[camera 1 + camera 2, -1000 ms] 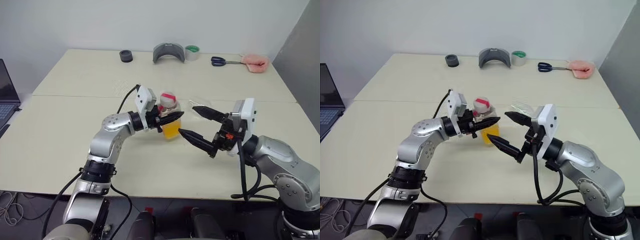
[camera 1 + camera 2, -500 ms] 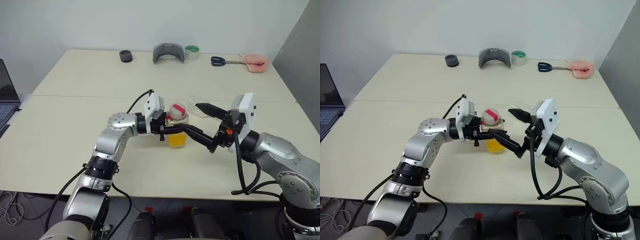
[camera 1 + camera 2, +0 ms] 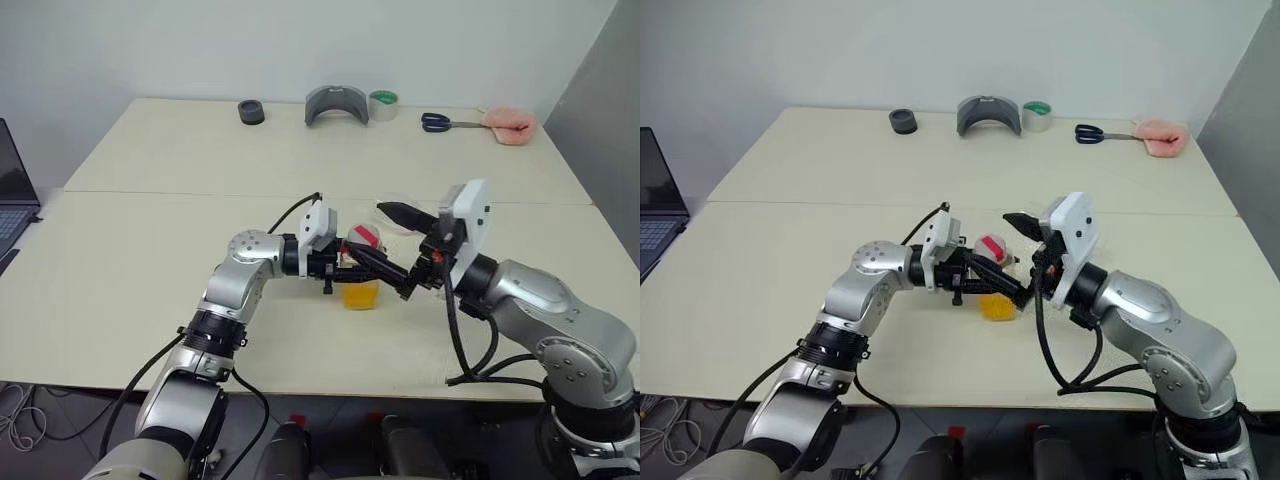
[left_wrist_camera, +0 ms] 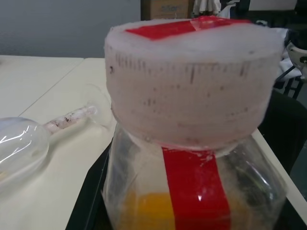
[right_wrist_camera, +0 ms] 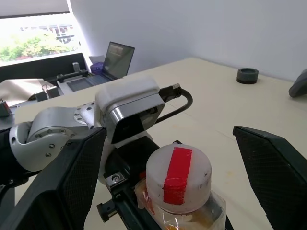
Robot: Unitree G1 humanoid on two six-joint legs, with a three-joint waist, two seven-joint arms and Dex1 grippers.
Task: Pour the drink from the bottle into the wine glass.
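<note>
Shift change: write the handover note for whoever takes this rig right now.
Left gripper: shut on the bottle, holding it upright just below its cap.
Right gripper: open, fingers on either side of the cap, not closed on it.
Wine glass: lying on its side on the table just behind the bottle, no drink in it.
Done: bottle grasped.
Left: take off the cap, stand the glass up, pour the drink.
</note>
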